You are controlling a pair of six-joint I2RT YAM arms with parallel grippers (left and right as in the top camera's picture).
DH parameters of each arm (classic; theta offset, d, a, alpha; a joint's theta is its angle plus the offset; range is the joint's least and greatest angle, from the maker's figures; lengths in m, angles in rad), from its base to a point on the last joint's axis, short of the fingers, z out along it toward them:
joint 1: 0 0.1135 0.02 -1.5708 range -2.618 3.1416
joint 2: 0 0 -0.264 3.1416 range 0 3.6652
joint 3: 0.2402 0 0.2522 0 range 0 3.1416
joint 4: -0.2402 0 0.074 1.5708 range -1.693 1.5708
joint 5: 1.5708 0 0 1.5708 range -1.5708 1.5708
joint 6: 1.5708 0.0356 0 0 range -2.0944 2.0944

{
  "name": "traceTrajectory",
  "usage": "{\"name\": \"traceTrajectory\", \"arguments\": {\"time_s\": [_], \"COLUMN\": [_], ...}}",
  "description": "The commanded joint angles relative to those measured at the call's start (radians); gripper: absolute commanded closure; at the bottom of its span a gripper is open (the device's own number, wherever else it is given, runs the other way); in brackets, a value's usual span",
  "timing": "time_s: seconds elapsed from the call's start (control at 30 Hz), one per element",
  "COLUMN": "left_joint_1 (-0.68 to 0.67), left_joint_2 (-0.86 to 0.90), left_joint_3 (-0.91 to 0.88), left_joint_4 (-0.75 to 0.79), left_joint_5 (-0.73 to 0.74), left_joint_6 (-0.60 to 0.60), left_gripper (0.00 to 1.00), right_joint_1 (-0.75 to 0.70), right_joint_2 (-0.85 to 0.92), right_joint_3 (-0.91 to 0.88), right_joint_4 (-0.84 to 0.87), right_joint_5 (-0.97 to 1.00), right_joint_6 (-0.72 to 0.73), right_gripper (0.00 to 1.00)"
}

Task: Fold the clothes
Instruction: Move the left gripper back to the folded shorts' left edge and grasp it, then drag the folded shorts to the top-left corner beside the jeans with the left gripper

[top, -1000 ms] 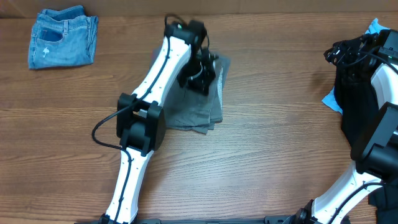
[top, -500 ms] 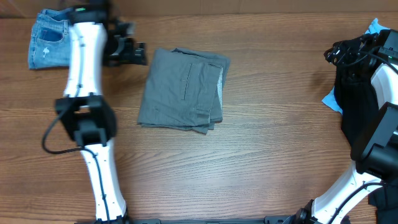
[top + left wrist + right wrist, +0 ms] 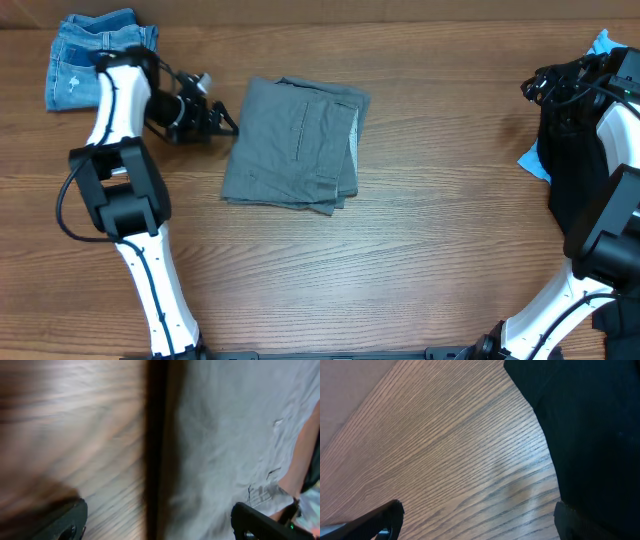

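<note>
The grey shorts (image 3: 295, 145) lie just toward 10 o'clock of the middle of the bench (image 3: 420, 250). They are folded into a compact, layered rectangle with the edges fairly square, though the corner at 5 o'clock shows a few layers stepping out. The denim shorts (image 3: 100, 60) sit far out at 10 o'clock, also folded and flat. Those two pieces look finished, or nearly so.

The left hand (image 3: 222, 122) hangs low at the 9 o'clock edge of the grey shorts, pointing toward 3 o'clock at the cloth. The blurred left wrist view shows its fingers (image 3: 65, 520) spread wide with nothing between them, and the grey fabric fills the right half of the frame. It is released, just beside the edge. I cannot tell whether it touches.

What remains lies at 3 o'clock. The black garment (image 3: 565, 140) is heaped loosely under the right arm, with the light-blue cloth (image 3: 530, 160) peeking out from beneath it. Neither looks folded. The right hand (image 3: 477, 525) is also released: its fingers stand well apart over bare wood, and the black garment is just to the 3 o'clock side of them.

My judgement is that about half the pile is done, with perhaps a last squaring of the grey stack, then the black and blue pieces to do
</note>
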Motion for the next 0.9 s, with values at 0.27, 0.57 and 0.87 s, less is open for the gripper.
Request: {"name": "traceTrajectory", "arguments": {"time_s": [0.27, 0.57, 0.87], "left_joint_1": [-0.108, -0.149, -0.132], "left_joint_2": [-0.007, -0.007, -0.008], "left_joint_3": [-0.176, -0.189, -0.097], "left_joint_4": [0.13, 0.26, 0.289], "left_joint_5": [0.063, -0.013, -0.237], "left_joint_6": [0.033, -0.065, -0.185], "left_gripper": [0.09, 0.71, 0.96], "right_joint_1": [0.001, 0.001, 0.001], "right_joint_2": [0.001, 0.001, 0.001], "right_joint_3": [0.023, 0.023, 0.023], "right_joint_4": [0.004, 0.004, 0.004], "right_joint_5": [0.002, 0.002, 0.002], "right_joint_6": [0.001, 0.001, 0.001], "right_gripper": [0.0, 0.0, 0.0]}}
